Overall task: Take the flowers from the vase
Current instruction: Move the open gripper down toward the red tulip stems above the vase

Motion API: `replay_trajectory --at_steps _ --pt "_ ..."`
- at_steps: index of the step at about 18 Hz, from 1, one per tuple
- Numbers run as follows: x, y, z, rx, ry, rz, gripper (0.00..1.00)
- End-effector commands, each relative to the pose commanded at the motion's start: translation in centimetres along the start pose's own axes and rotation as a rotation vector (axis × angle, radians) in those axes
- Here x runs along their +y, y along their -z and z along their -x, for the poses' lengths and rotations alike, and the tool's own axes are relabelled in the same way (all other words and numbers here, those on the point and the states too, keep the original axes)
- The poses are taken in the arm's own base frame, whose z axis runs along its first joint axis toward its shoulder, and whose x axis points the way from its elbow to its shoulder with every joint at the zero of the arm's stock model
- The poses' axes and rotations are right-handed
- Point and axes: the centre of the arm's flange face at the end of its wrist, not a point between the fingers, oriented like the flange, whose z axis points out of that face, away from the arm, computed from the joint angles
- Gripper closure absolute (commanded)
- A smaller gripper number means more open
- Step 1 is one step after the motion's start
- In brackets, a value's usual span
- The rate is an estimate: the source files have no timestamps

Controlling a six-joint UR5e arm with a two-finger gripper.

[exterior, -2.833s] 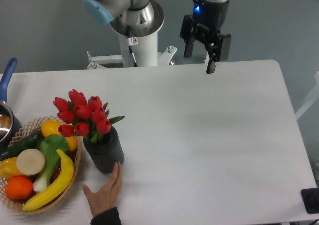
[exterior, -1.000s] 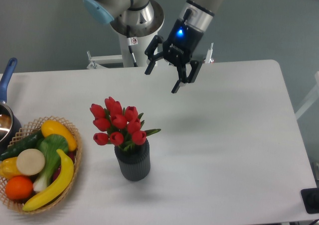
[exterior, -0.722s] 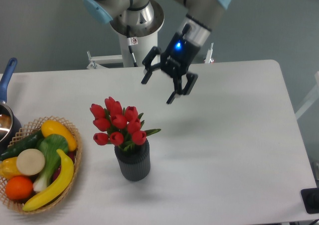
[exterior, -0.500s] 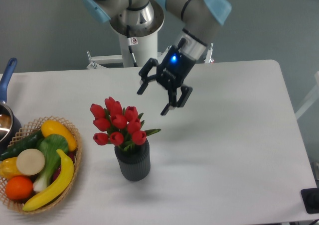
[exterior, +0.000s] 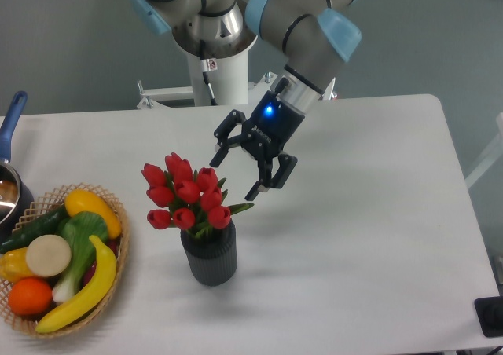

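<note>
A bunch of red tulip flowers [exterior: 185, 195] with green leaves stands upright in the vase [exterior: 210, 255], a short dark ribbed pot on the white table [exterior: 354, 214]. My gripper [exterior: 233, 177] hangs just to the right of the buds and slightly above them, tilted down towards the left. Its two fingers are spread wide and hold nothing. One fingertip is near the topmost right bud, the other near the green leaf, and neither touches the bunch.
A wicker basket [exterior: 118, 245] with a banana, an orange and other fruit and vegetables sits at the left front. A pot with a blue handle [exterior: 11, 119] pokes in at the left edge. The arm's base [exterior: 216, 49] stands behind the table.
The gripper has travelled down and to the left, from over the table's back edge to beside the tulips, staying open. Earlier a hand shifted the vase to the right and withdrew.
</note>
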Motion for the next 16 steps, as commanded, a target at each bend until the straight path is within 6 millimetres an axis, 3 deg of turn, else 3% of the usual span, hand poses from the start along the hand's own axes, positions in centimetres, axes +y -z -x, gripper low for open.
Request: replay_trajectory --at_steps 16 --pt "-1.4 -1.8 2.3 0.023 0.091 -0.011 0.0"
